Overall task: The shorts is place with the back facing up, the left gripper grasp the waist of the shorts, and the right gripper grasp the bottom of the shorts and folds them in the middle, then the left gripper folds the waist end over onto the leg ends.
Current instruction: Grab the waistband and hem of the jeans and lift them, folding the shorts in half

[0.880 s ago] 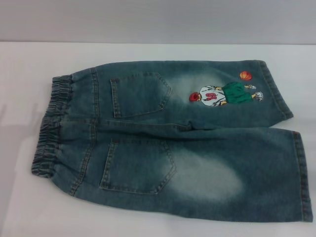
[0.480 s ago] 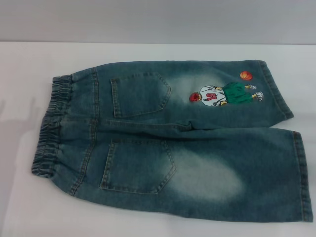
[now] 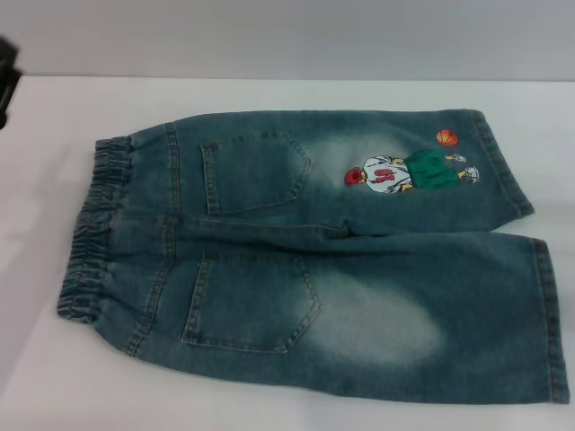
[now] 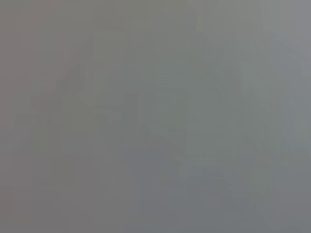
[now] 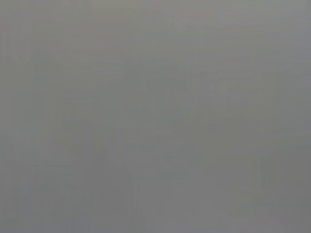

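The shorts (image 3: 305,260) lie flat on the white table in the head view, with the two back pockets facing up. The gathered waist (image 3: 94,229) is at the left. The leg ends (image 3: 550,323) are at the right, and the far leg carries the cartoon player (image 3: 409,171) and an orange basketball patch (image 3: 446,137). A black part of the left gripper (image 3: 7,81) shows at the far left edge, well above and left of the waist and touching nothing. The right gripper is out of view. Both wrist views show only plain grey.
The white table (image 3: 54,377) runs past the shorts on the left and along the front. Its far edge meets a grey wall (image 3: 287,36) just behind the shorts. The near leg hem lies close to the right edge of the head view.
A black part of the left arm has come into the head view at the far left edge. The shorts have not moved.
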### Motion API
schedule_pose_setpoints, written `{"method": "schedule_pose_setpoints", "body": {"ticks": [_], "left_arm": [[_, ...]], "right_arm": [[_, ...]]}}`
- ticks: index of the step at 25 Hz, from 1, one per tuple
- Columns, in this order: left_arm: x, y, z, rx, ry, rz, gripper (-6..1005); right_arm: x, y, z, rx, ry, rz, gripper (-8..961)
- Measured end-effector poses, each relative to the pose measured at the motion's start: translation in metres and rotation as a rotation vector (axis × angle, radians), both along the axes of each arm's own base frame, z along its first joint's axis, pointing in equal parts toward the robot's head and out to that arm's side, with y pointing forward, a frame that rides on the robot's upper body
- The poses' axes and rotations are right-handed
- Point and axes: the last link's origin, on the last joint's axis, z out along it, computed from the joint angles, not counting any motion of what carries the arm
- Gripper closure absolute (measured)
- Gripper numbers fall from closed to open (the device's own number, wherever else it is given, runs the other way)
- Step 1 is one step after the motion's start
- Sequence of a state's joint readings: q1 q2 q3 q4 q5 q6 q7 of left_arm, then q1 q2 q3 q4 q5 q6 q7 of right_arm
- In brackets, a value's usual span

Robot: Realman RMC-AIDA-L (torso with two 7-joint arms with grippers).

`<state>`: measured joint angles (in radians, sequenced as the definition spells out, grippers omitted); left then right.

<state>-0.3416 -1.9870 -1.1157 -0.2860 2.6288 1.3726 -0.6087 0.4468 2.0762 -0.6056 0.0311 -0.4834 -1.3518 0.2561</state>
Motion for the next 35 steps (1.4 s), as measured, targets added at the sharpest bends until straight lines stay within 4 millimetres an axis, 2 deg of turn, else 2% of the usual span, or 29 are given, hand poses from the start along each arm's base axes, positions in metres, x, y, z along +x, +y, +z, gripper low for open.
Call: {"method": "schedule_pose_setpoints", "body": {"ticks": [5, 9, 10, 14, 15, 17, 20, 25, 30, 35], "left_arm": [[0.023, 0.026, 0.015, -0.242, -0.06, -0.176, 211], [0.038, 0.044, 0.036, -0.526, -0.106, -0.264, 215], [0.041, 0.046, 0.046, -0.627, -0.108, -0.293, 216], [0.044, 0.04, 0.061, -0.764, -0.114, -0.343, 216], [0.044, 0.034, 0.07, -0.871, -0.1, -0.358, 216], [0.043, 0.032, 0.072, -0.919, -0.089, -0.359, 216], [0.033, 0.016, 0.077, -1.105, -0.029, -0.303, 216], [0.022, -0.001, 0.072, -1.25, 0.033, -0.24, 216], [-0.005, -0.016, 0.073, -1.271, 0.076, -0.07, 216], [-0.024, -0.027, 0.073, -1.286, 0.108, 0.069, 217]], "right_arm": [[0.002, -0.001, -0.002, -0.014, 0.0, -0.012, 251], [0.002, -0.001, -0.002, -0.015, 0.001, -0.012, 251], [0.003, -0.001, -0.002, -0.015, 0.001, -0.013, 251], [0.003, -0.001, -0.002, -0.015, 0.001, -0.013, 251], [0.002, -0.001, -0.002, -0.014, 0.0, -0.012, 251], [0.002, 0.0, 0.0, -0.01, -0.004, -0.009, 252], [0.001, 0.001, 0.002, -0.004, -0.01, -0.004, 252], [0.0, 0.003, 0.004, 0.001, -0.015, 0.002, 252], [-0.001, 0.006, 0.006, 0.003, -0.021, 0.008, 252], [-0.002, 0.007, 0.006, 0.001, -0.023, 0.01, 252]]}}
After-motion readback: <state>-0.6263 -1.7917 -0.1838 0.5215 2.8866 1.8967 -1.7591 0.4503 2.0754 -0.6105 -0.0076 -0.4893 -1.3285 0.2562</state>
